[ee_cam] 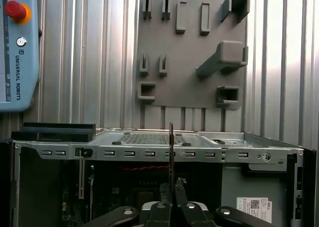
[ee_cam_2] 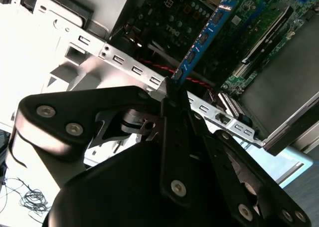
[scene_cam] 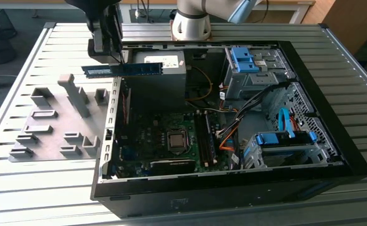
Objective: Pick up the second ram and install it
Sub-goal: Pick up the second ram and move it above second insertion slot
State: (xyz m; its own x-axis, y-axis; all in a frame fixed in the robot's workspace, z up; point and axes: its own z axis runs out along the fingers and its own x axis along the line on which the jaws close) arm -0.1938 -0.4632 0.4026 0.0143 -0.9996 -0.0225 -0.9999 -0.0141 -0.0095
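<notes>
The gripper [scene_cam: 115,60] has its black fingers pinched tight on the second ram [scene_cam: 139,69], no gap between pad and board. In the second wrist view the gripper [ee_cam_2: 172,87] grips the middle region of the blue-green stick [ee_cam_2: 203,37], whose small dark chips run away from the claw. In the first wrist view the stick [ee_cam: 171,147] shows edge-on, rising straight out of the gripper [ee_cam: 171,194]. The stick hangs level in the air at the far corner of the open computer case [scene_cam: 111,141], on the exterior view's left. It straddles the case wall, one end over the table [scene_cam: 51,188] and the other over the inside, well clear of the motherboard [scene_cam: 152,136]. Down on that board a darker green stick [scene_cam: 207,141] sits seated in its slot. Left of the case lies a grey fixture plate [scene_cam: 45,141] with upright holders. At the exterior view's right, blue drive-bay clips [scene_cam: 243,59] stand inside the case. Beyond it is the arm's base [scene_cam: 193,21].
</notes>
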